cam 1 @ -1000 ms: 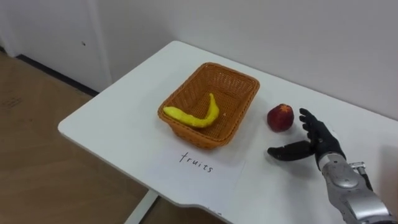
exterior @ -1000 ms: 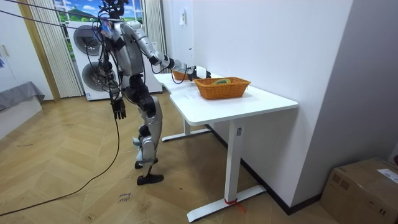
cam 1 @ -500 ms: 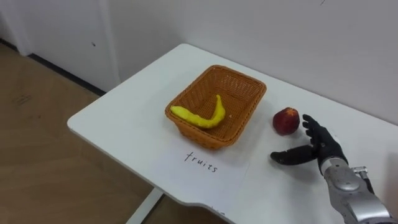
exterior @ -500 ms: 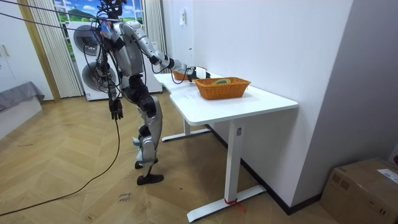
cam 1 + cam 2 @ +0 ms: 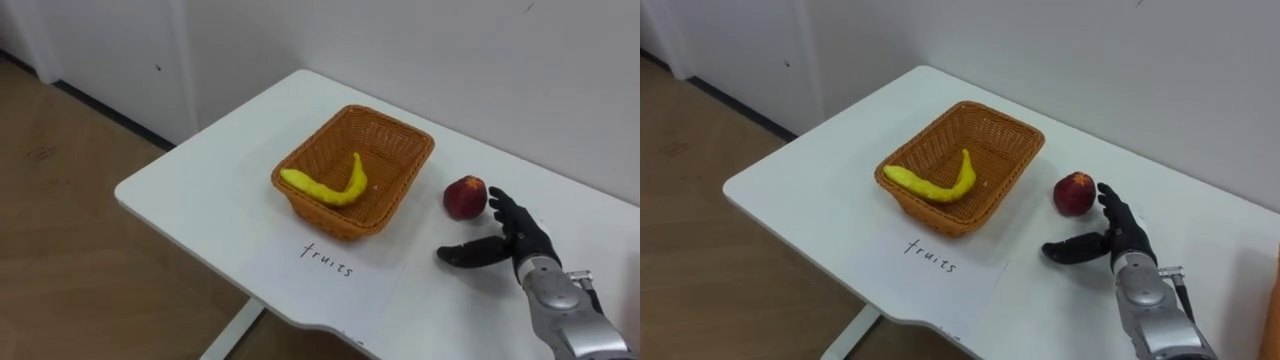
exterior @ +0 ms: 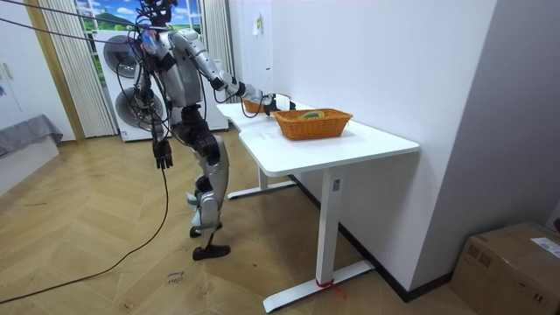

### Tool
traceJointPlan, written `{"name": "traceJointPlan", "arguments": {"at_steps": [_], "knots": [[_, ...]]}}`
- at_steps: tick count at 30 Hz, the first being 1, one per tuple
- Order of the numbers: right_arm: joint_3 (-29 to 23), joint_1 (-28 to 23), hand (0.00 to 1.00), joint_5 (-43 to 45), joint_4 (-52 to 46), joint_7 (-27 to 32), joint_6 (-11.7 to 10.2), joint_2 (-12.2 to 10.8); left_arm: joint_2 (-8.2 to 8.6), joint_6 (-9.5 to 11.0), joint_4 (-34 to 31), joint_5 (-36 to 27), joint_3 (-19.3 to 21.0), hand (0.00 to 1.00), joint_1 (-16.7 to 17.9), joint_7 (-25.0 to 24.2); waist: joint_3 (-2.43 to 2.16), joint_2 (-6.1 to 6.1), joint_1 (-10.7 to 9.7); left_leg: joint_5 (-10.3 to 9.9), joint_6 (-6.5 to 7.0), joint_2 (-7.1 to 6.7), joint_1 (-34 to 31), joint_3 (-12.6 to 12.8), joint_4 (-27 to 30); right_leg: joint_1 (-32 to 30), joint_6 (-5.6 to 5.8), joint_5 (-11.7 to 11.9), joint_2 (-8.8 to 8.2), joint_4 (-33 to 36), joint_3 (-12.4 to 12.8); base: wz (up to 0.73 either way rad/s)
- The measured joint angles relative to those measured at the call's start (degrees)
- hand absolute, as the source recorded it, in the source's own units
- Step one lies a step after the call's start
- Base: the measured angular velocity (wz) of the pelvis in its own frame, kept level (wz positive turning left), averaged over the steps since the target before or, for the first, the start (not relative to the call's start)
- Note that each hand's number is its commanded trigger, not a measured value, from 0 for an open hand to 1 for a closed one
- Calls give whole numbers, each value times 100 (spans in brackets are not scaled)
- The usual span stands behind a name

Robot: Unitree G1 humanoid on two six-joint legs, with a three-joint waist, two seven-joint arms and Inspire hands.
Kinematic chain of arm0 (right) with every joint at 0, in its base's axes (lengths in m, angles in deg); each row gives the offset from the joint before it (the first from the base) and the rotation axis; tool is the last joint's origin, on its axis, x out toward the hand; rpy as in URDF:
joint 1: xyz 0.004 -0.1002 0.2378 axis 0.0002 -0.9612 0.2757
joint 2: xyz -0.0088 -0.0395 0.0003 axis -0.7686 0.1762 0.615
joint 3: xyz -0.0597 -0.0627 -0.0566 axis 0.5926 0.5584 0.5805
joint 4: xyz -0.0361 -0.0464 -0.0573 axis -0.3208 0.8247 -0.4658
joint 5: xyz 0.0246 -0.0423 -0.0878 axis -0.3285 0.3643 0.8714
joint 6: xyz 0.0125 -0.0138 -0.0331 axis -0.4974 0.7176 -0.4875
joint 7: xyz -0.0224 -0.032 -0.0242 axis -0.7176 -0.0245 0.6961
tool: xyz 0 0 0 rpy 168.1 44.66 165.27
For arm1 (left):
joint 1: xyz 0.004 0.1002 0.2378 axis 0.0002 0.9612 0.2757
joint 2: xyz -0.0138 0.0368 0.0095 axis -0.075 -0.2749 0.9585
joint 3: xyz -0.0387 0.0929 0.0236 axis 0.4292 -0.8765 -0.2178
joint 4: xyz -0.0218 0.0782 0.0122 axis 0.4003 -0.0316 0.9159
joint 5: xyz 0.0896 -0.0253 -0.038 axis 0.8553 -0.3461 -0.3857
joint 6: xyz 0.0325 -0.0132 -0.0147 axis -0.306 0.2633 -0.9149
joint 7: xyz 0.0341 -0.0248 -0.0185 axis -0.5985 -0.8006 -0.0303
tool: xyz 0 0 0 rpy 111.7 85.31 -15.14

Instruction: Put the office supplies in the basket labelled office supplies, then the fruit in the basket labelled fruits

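White table [image 5: 190, 195] is hosting this one: right hand [image 5: 512, 238] is sitting spread wide, thumb out, gripping nothing. A round red fruit [image 5: 465, 197] is waiting just beyond its fingertips. Farther left, a curved yellow banana [image 5: 325, 191] is lying in the wicker basket [image 5: 312, 142]. Left hand [image 6: 163, 154] is hanging at the robot's side.

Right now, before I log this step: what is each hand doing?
Right hand: open, beside the round red fruit, holding nothing.
Left hand: hangs at the robot's side; cannot tell.
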Motion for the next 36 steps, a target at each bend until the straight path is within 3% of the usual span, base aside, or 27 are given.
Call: {"name": "traceJointPlan", "arguments": {"at_steps": [13, 17, 22, 28, 32, 36], "knots": [[-4, 28, 0, -21, 50, 78, -5, 2, -16, 0, -4, -43, -3, 0, -63, -2, -14, 20, -14, -1, -1, 7, -87, -1, 59, -58, -4, -2, -13, 20, -29, 1], [-11, 450, 0, -141, 408, 195, -62, 12, -53, 88, -52, -52, -89, 0, -147, -2, -37, 87, -18, 6, -17, 35, -424, 17, 207, -432, -45, -14, -10, 210, 4, -4], [-12, 1113, 0, -259, 1097, 437, -205, 15, -222, 145, -53, -68, -297, 0, -400, 1, -46, 105, -11, 78, -35, 52, -811, 19, 246, -876, -88, 19, 2, 313, 68, -4], [-14, 1544, 0, -319, 1353, 557, -387, 20, -248, 209, -28, -412, -419, 0, -765, 174, 0, 169, -77, 183, -22, 94, -1027, 143, 144, -1184, -121, 99, -2, 322, 153, -8], [-15, 1788, 0, -300, 1402, 575, -464, 57, -245, 268, 6, -508, -656, 0, -919, 239, -6, 123, -166, 196, -30, 113, -1177, 234, 108, -1400, -134, 104, 7, 408, 268, -14], [-13, 2071, 0, -380, 1650, 616, -560, 144, -238, 279, 76, -509, -882, 0, -1062, 281, 19, 94, -158, 227, -24, 115, -1245, 324, -10, -1566, -140, 109, 0, 426, 356, -13]]}}
